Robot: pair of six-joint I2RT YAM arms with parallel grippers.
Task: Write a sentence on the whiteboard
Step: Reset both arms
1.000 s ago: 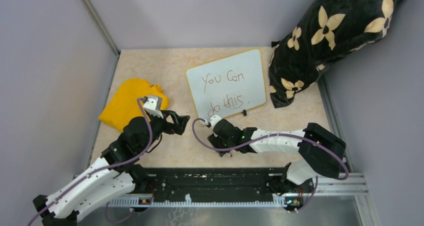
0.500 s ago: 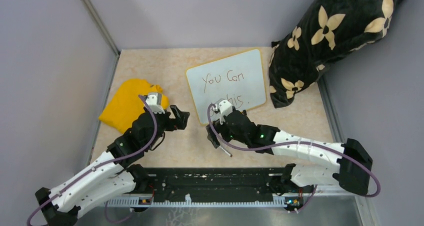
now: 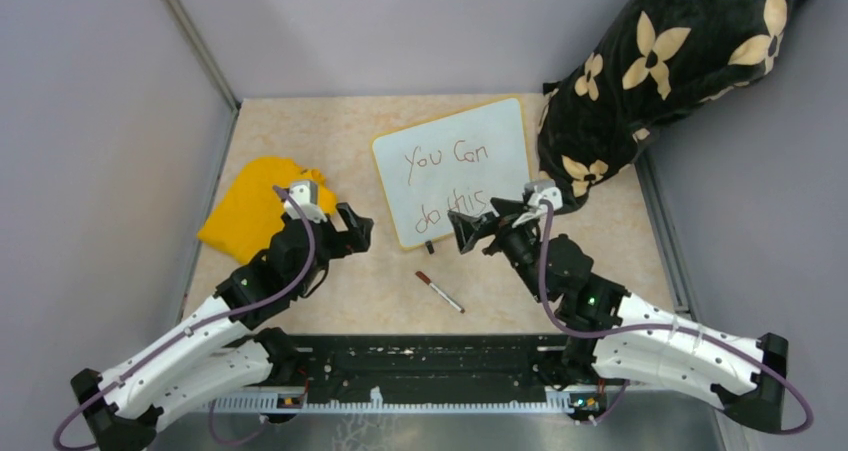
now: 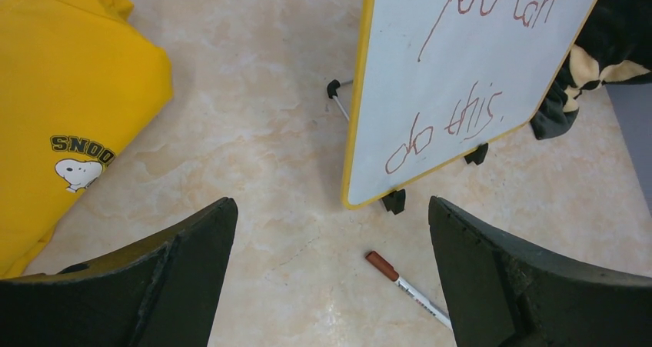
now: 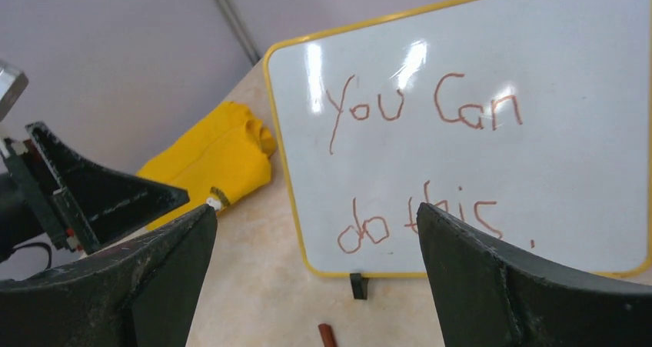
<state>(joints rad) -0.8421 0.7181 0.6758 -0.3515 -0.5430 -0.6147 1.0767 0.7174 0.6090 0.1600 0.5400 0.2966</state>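
Note:
The whiteboard (image 3: 455,166) stands tilted on its small black feet at the back middle of the table. The sentence (image 3: 445,159) reads "You Can" over "do this" in reddish-brown; it also shows in the right wrist view (image 5: 430,112) and the left wrist view (image 4: 461,116). A marker (image 3: 440,292) with a brown cap lies on the table in front of the board, apart from both grippers, and shows in the left wrist view (image 4: 407,289). My left gripper (image 3: 360,233) is open and empty, left of the board. My right gripper (image 3: 462,233) is open and empty at the board's lower edge.
A yellow cloth (image 3: 255,206) with a Snoopy print lies at the left, beside my left arm. A black pillow (image 3: 650,71) with cream flowers leans against the right wall, touching the board's right edge. Grey walls close in the table on the left, back and right.
My right gripper has let go of the marker, which now lies on the table. It has risen well above the table and turned. My left gripper has barely moved.

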